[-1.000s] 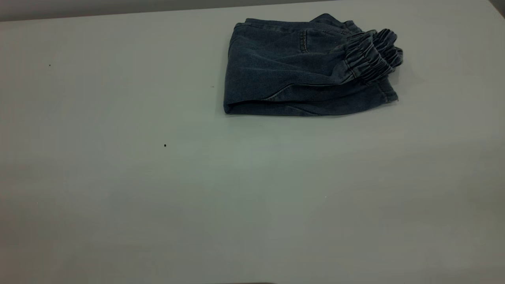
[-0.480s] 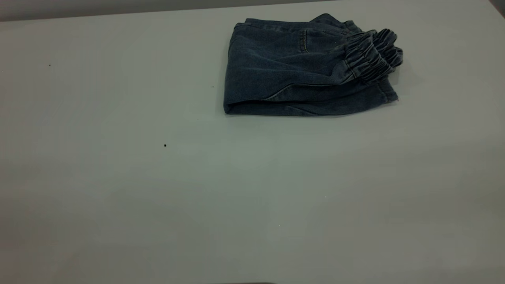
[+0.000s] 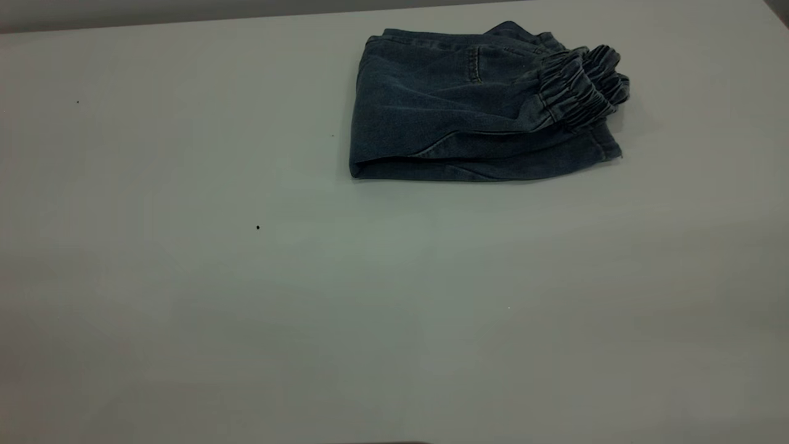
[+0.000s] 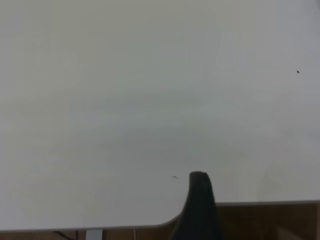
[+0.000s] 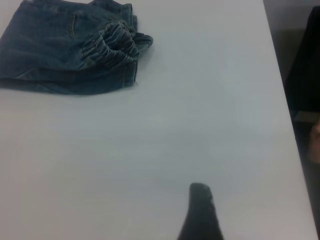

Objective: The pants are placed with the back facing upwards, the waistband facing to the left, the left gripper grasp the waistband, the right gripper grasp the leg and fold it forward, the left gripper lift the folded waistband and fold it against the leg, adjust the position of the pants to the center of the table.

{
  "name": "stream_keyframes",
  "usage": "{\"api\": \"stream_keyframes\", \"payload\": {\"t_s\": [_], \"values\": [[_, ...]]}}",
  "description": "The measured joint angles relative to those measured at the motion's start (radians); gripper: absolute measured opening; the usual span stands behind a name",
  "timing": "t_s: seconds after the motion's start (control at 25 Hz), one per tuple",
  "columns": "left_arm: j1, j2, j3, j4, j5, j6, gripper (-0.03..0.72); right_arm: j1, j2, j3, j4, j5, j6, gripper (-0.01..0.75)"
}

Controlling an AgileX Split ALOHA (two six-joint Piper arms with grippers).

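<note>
The pants [image 3: 456,117] lie folded into a compact denim bundle on the table [image 3: 246,308], far back and right of centre in the exterior view. The ruffled waistband [image 3: 579,86] rests on top at the bundle's right end, over a leg hem [image 3: 607,148] that pokes out beneath it. The right wrist view shows the same pants [image 5: 55,55] and waistband [image 5: 117,45] far from the right gripper [image 5: 200,210], which hovers over bare table. The left gripper [image 4: 199,200] sits at the table's edge, with no cloth near it. Neither gripper shows in the exterior view.
The table's edge [image 4: 250,203] runs just by the left gripper, with brown floor beyond. In the right wrist view the table's side edge [image 5: 280,100] borders a dark object [image 5: 305,65]. Tiny dark specks [image 3: 257,227] dot the tabletop.
</note>
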Motion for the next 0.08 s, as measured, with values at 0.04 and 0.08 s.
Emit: {"api": "stream_keyframes", "payload": {"t_s": [0.04, 0.08], "values": [[0.0, 0.0, 0.0, 0.0, 0.0, 0.0, 0.534, 0.0, 0.0, 0.0, 0.0, 0.0, 0.0, 0.458], [0.0, 0.0, 0.0, 0.0, 0.0, 0.0, 0.534, 0.0, 0.0, 0.0, 0.0, 0.0, 0.0, 0.458]]}}
